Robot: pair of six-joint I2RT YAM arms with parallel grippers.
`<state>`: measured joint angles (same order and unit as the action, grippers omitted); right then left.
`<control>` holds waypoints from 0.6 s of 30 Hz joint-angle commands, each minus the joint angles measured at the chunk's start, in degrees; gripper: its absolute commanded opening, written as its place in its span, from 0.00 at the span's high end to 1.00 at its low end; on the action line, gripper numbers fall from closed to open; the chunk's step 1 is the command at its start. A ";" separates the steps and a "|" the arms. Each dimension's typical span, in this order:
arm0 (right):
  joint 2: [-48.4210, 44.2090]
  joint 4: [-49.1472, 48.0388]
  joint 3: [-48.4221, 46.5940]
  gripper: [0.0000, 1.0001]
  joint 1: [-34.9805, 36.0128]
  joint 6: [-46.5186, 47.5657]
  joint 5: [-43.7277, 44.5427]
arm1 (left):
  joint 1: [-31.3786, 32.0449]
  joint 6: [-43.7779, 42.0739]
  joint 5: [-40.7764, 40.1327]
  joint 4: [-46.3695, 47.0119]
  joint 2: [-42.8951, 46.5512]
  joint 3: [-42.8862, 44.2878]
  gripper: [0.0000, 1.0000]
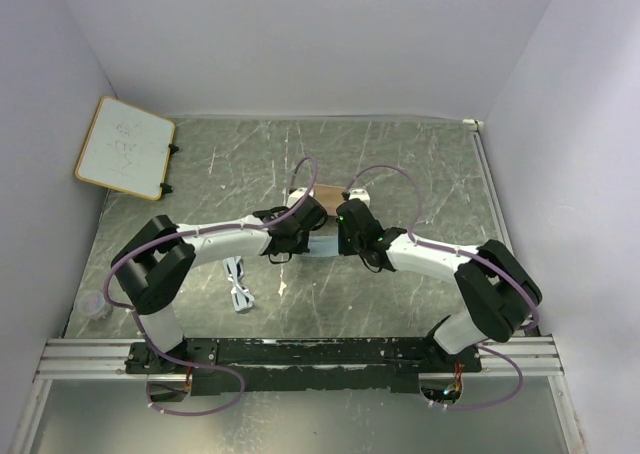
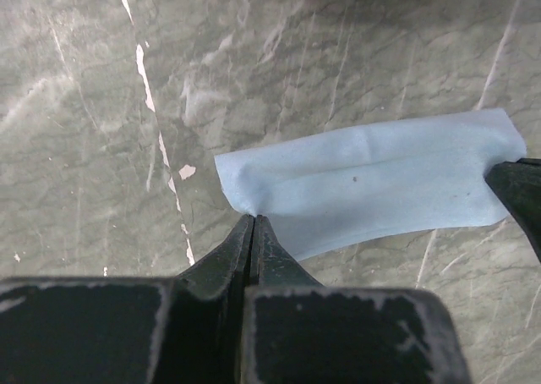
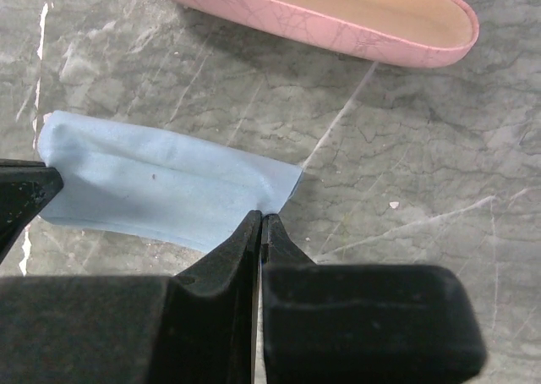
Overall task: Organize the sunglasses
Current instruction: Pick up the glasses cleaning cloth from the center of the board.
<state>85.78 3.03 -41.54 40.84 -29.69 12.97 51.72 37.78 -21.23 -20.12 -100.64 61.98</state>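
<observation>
Your left gripper [image 2: 254, 218] and right gripper [image 3: 261, 217] pinch the cloth [image 2: 372, 189] at both ends; the sunglasses [image 1: 238, 285] lie back beside your left arm [image 1: 215, 240], lengthwise near-to-far.

No legible text, label, brand or number found. Whiteboard [image 1: 125, 146], at far left corner of table [image 1: 420, 164], carries faint handwritten marks, too small to read.

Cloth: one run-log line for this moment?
left hand shut on cloth corner | right hand shut on opposite corner | case open | sunglasses untouched
</observation>
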 commanded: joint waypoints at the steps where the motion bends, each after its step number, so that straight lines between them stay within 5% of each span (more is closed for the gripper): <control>1: -1.38 1.29 -1.97 1.00 -0.13 0.77 1.52 | 0.27 -2.66 -2.21 -0.25 1.33 2.50 0.93; 18: -2.69 3.93 -5.39 1.00 -0.19 1.10 4.96 | -1.98 -9.07 -0.91 1.28 0.33 7.36 0.93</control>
<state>84.36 5.67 -44.71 40.84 -29.36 15.62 50.98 31.70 -22.33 -19.94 -100.62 66.43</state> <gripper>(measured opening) 0.007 0.075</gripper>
